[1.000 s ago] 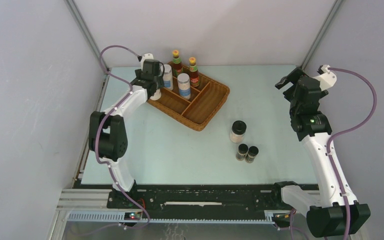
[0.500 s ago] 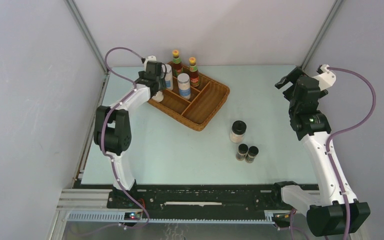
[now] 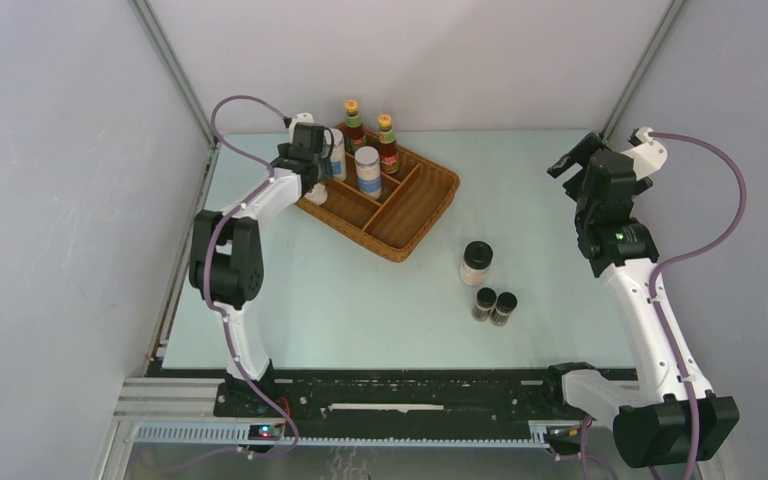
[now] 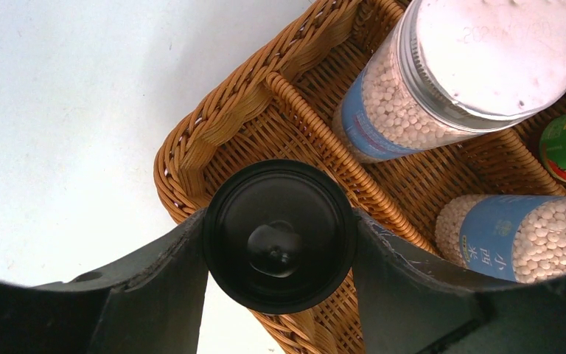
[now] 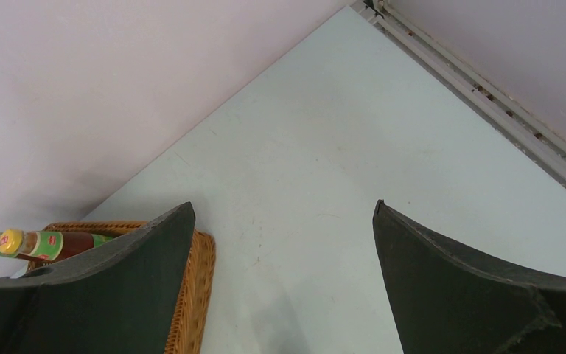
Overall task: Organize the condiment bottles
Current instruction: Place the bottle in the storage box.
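Our left gripper point(image 4: 278, 221) clamps a black-capped shaker point(image 4: 280, 254) upright, straight below the claw, over the wicker tray point(image 4: 214, 125) corner compartment. Our right gripper point(image 5: 284, 214) gapes wide, holding nothing.

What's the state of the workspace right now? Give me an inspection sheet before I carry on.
Surface: pale table, no spills seen.
Job's things: two sauce bottles and two blue-labelled jars stand in the wicker tray. One black-capped shaker is held at the tray's corner compartment. The second shaker and two dark vials stand loose on the table.
Clutter: nothing seen.
Hands: left hand shut on the black-capped shaker. Right hand open and empty over the table's far right.
Cables: purple cables loop clear of the bottles.
Surroundings: plain walls and metal frame posts.
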